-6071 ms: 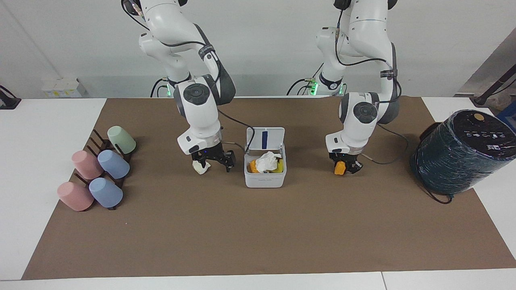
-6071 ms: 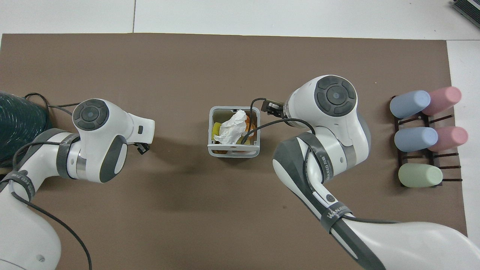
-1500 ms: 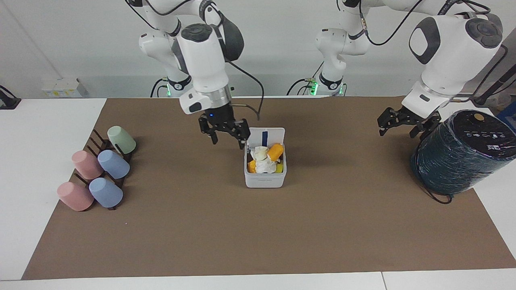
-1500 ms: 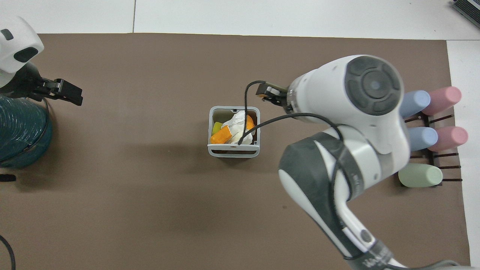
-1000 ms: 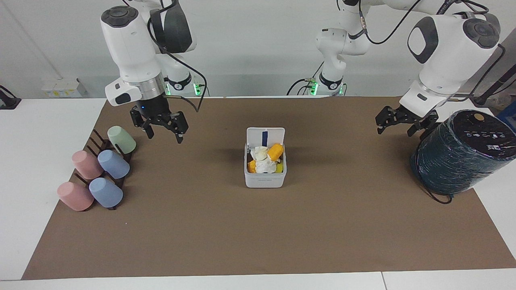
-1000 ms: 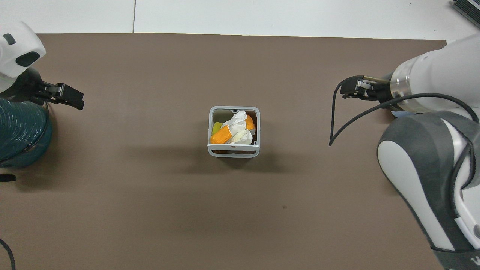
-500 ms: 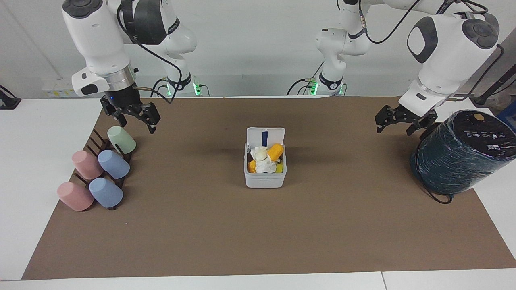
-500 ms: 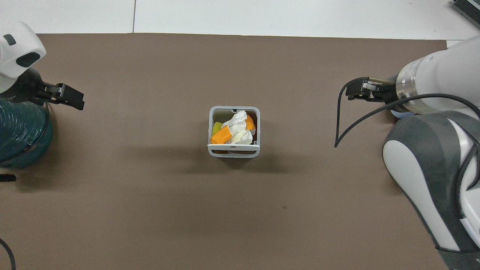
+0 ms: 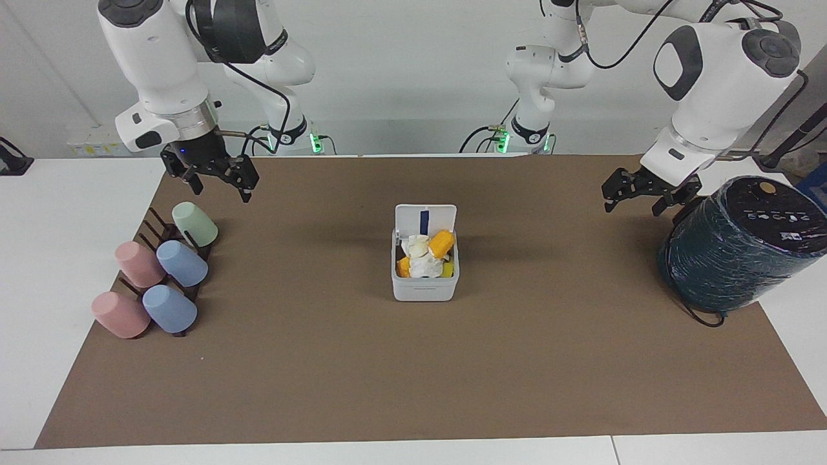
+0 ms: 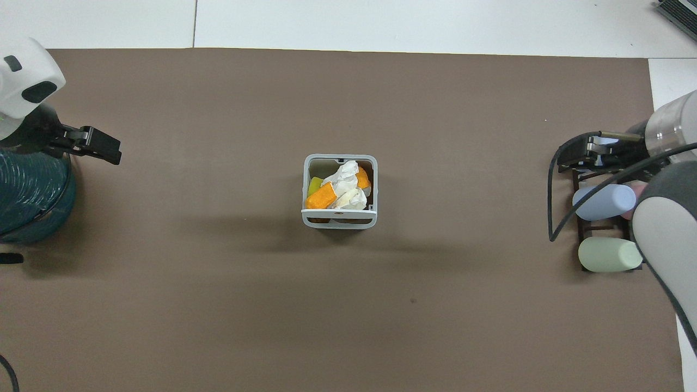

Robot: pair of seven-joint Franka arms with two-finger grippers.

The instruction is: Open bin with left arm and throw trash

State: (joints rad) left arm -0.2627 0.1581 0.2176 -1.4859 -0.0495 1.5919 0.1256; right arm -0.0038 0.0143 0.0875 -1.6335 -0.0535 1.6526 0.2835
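The white bin [image 9: 424, 289] stands mid-mat with its lid [image 9: 426, 218] hinged upright on the side nearer the robots. Inside lie the trash pieces: a crumpled white tissue [image 9: 423, 263], a cream wad [image 9: 417, 244] and an orange lump [image 9: 442, 242]. From overhead the bin [image 10: 305, 185] shows the tissue [image 10: 342, 177] and the orange lump [image 10: 321, 197]. My left gripper [image 9: 633, 203] [image 10: 103, 148] hangs open and empty over the mat beside the dark cylinder. Over the mat's corner above the cup rack, my right gripper [image 9: 219, 192] [image 10: 574, 158] is raised, open and empty.
A large dark film-wrapped cylinder [image 9: 736, 245] [image 10: 27, 196] stands at the left arm's end of the table. A dark rack with pink, blue and green cups [image 9: 158, 278] [image 10: 604, 228] lies at the right arm's end. A brown mat [image 9: 413, 374] covers the table.
My right arm has swung away from the bin to above the cup rack. The left gripper has risen well up. The pieces held six seconds ago now lie in the bin.
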